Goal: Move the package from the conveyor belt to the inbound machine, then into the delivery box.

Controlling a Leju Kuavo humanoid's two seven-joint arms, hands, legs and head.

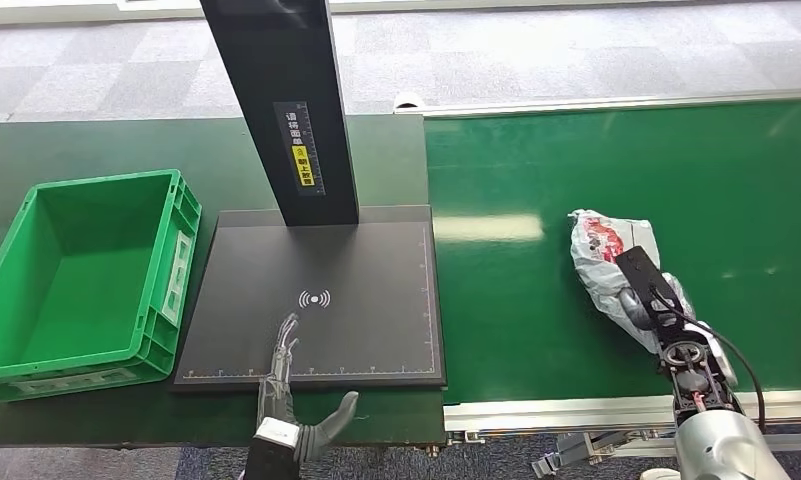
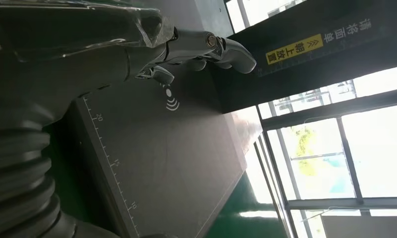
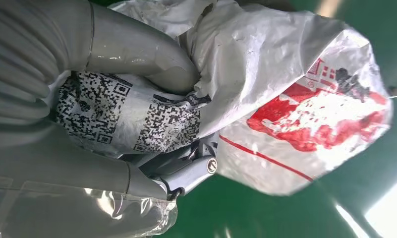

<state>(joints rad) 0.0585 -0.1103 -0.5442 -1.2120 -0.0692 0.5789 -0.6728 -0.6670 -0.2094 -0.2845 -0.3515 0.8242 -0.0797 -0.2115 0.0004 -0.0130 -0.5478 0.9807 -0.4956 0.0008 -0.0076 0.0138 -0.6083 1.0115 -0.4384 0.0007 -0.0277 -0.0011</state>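
Observation:
The package (image 1: 604, 252) is a crumpled white plastic bag with red print and black code labels, lying on the green conveyor belt (image 1: 576, 170) at the right. My right hand (image 1: 648, 300) lies over its near end; in the right wrist view the thumb (image 3: 137, 54) and fingers (image 3: 186, 171) press into the package (image 3: 295, 84) and grip it. My left hand (image 1: 281, 385) hovers open over the front edge of the black inbound machine's plate (image 1: 366, 270), fingers (image 2: 226, 47) stretched toward the wireless mark (image 2: 171, 99). The green delivery box (image 1: 76, 280) stands empty at the left.
The machine's black post (image 1: 286, 100) with a yellow label rises from the back of the plate. The belt's metal rail (image 1: 576, 410) runs along the front edge. Grey carpet tiles lie beyond the table.

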